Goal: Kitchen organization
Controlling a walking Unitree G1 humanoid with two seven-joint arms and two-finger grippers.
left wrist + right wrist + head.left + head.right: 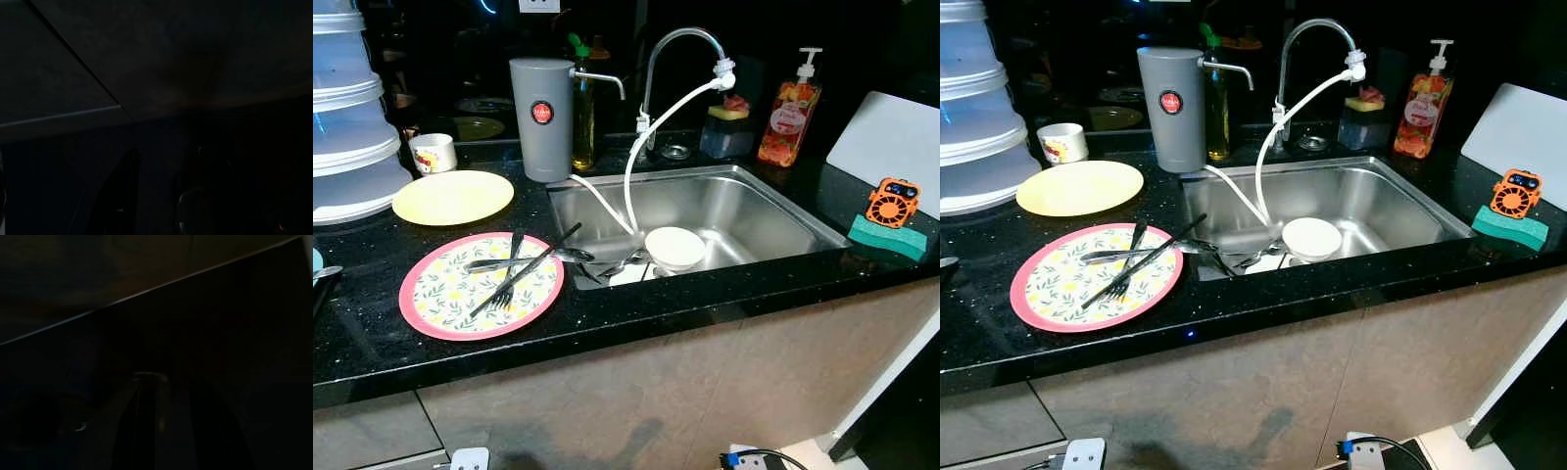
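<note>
A pink-rimmed floral plate (450, 299) lies on the black counter (636, 313) left of the sink (744, 211). Black forks (514, 279) and a metal spoon (524, 259) lie across it, reaching over the sink's edge. Behind it sits a plain yellow plate (452, 196). A white bowl (674, 247) rests in the sink beside more cutlery (625, 264). Both wrist views are very dark. Dim black fingers (129, 196) show in the left one, and a dark finger shape (146, 421) in the right one, under the cabinet front.
A grey water filter (541, 117), an oil bottle (582, 103), a tap (680, 69) with a white hose, and a soap dispenser (790, 113) line the back. A small cup (433, 153) and stacked clear containers (347, 117) stand left. A green sponge (887, 236) and an orange gadget (892, 202) lie right.
</note>
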